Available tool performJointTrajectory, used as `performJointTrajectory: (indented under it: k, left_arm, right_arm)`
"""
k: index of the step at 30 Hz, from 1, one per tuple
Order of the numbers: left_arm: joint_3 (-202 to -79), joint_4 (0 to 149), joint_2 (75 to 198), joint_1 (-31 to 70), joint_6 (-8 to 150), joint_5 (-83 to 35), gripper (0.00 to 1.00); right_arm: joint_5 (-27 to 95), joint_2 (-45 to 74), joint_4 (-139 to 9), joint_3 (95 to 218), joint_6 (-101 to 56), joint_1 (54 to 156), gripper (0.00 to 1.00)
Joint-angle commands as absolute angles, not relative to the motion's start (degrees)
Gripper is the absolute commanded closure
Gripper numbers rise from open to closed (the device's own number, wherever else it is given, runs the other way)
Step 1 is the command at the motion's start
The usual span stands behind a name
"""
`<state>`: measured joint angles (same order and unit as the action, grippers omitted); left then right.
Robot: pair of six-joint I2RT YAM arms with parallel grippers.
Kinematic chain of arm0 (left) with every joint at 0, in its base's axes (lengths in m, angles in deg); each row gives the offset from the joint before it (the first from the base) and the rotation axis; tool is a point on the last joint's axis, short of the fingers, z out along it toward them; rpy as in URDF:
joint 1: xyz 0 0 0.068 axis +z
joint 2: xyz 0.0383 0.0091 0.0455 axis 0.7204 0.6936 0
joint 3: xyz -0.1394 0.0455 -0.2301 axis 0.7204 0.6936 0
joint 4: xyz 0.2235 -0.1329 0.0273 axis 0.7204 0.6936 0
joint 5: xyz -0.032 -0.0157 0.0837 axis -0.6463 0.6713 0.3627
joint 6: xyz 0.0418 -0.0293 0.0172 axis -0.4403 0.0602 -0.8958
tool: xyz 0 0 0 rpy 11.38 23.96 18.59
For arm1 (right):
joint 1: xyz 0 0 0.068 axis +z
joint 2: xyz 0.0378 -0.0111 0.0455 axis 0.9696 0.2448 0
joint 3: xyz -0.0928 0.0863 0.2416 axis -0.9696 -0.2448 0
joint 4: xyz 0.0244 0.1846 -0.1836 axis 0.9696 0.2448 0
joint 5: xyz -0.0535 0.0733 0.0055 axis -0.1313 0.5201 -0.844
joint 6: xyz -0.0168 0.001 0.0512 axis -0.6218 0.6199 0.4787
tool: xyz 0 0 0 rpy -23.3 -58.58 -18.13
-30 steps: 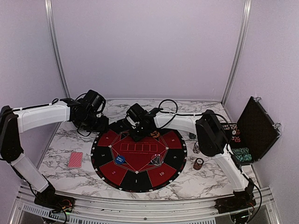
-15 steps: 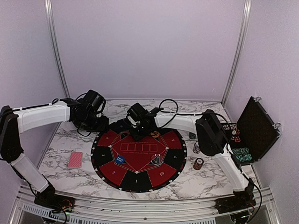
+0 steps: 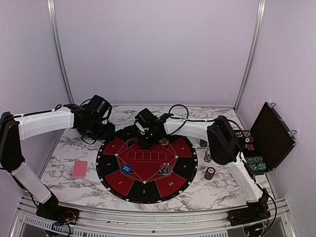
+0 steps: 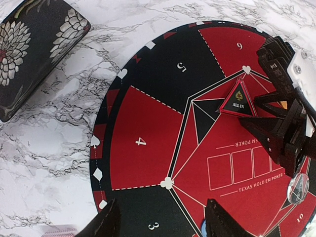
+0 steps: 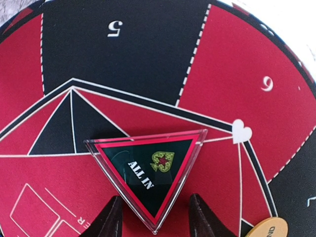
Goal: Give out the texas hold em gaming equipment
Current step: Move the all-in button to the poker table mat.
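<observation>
A red-backed card [image 3: 79,169] is seen lying flat on the marble table [image 3: 64,153] at the near left, close to a round red-and-black mat [image 3: 148,190]. A blue round marker [image 3: 127,168] is set on the mat's near left part. Poker chips [image 3: 210,173] are stacked by its right edge, near an opened black case [image 3: 274,133]. Farther back, the right gripper [image 5: 155,212] is held open over the mat, its jaws either side of a triangular marker [image 5: 148,173] without touching it. An orange disc [image 3: 164,142] lies just beside. At the mat's far left edge, the left gripper [image 4: 163,219] is held open and empty.

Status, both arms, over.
Left pincer open, empty, above mat edge. Right pincer open, straddling ALL IN triangle flat on mat. Orange disc close beside; nothing blocking.
</observation>
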<state>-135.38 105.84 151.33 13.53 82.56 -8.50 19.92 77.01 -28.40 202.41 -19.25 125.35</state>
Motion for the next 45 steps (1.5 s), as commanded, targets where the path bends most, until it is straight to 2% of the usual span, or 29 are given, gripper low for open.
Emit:
performJointTrajectory:
  k: [1, 12, 25, 38, 45]
  left_arm:
    - [-136.36, 105.45, 150.81, 13.83, 82.43, -9.22, 0.40]
    - [-137.97, 105.31, 150.63, 13.83, 82.63, -10.39, 0.40]
    - [-138.80, 102.05, 148.39, 13.74, 82.98, -14.88, 0.40]
    - [-137.14, 98.93, 144.93, 13.57, 82.50, -20.87, 0.19]
    - [-134.98, 99.08, 141.38, 13.57, 82.11, -23.83, 0.07]
  right_arm:
    - [21.37, 74.14, -27.31, 203.63, -19.86, 125.06, 0.53]
    - [21.86, 66.79, -28.08, 199.15, -19.53, 125.27, 0.41]
    - [19.09, 45.68, -32.49, 176.93, -16.32, 124.10, 0.32]
    - [18.20, 28.66, -31.14, 156.68, -12.28, 120.30, 0.29]
    - [17.71, 23.13, -30.43, 151.66, -12.71, 117.18, 0.29]
